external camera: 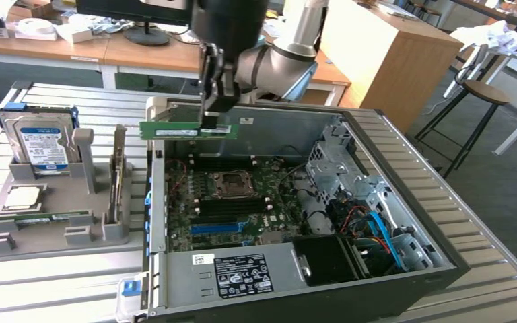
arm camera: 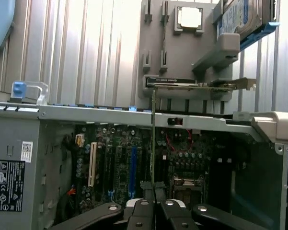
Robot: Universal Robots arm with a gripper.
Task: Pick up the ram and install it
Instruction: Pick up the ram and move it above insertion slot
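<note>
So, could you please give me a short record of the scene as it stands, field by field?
tool: tool shut on the long green circuit-board ram stick, gripped from above
ram position: held level in the air over the open metal computer case, not in a slot
below it: green motherboard
parts stand: grey plastic holder, exterior view's left
on the stand: silver hard drive with a blue-white label; square silver processor chip
surface: slatted metal table
</note>
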